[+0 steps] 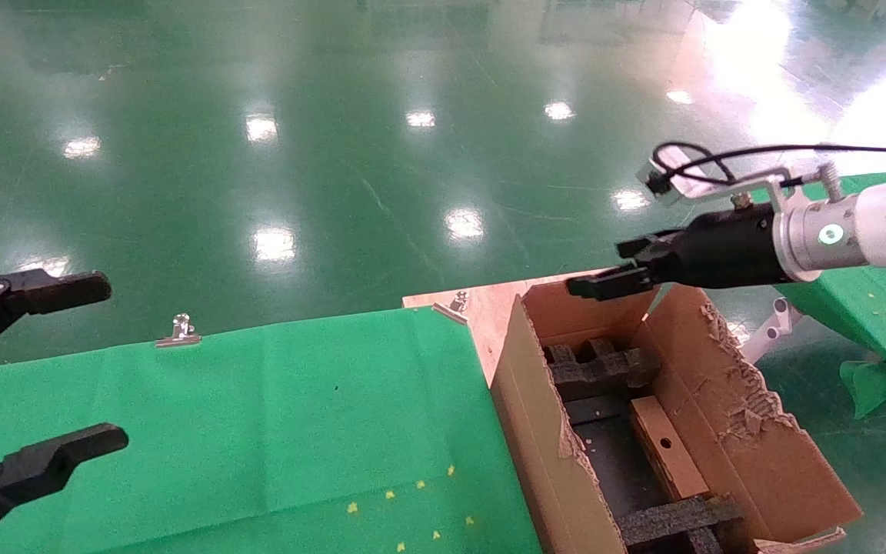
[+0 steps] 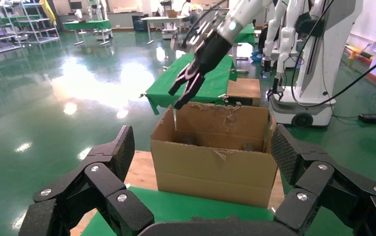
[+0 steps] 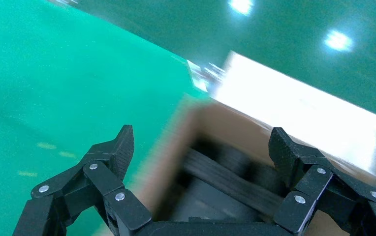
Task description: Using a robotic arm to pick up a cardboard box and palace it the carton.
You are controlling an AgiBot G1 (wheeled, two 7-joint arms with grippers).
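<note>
The small brown cardboard box point(image 1: 666, 450), with a round hole in its top face, lies inside the large carton point(image 1: 535, 415) between black foam inserts point(image 1: 601, 368). The white robotic arm's right gripper point(image 1: 597, 269) hovers open and empty above the carton's far end, well clear of the box. The left wrist view shows that gripper point(image 2: 175, 98) over the carton point(image 2: 213, 162). In the right wrist view, my right gripper point(image 3: 202, 137) looks down on the blurred carton wall point(image 3: 176, 128) and a foam insert point(image 3: 225, 177). My left gripper point(image 1: 112, 362) is parked open over the table's left edge.
The green-clothed table point(image 1: 258, 431) lies left of the carton, its cloth held by metal clips point(image 1: 178, 331). A bare wooden board point(image 1: 489, 304) shows behind the carton. A second green table point(image 1: 866, 300) stands to the right. Another robot's base point(image 2: 299, 105) stands beyond the carton.
</note>
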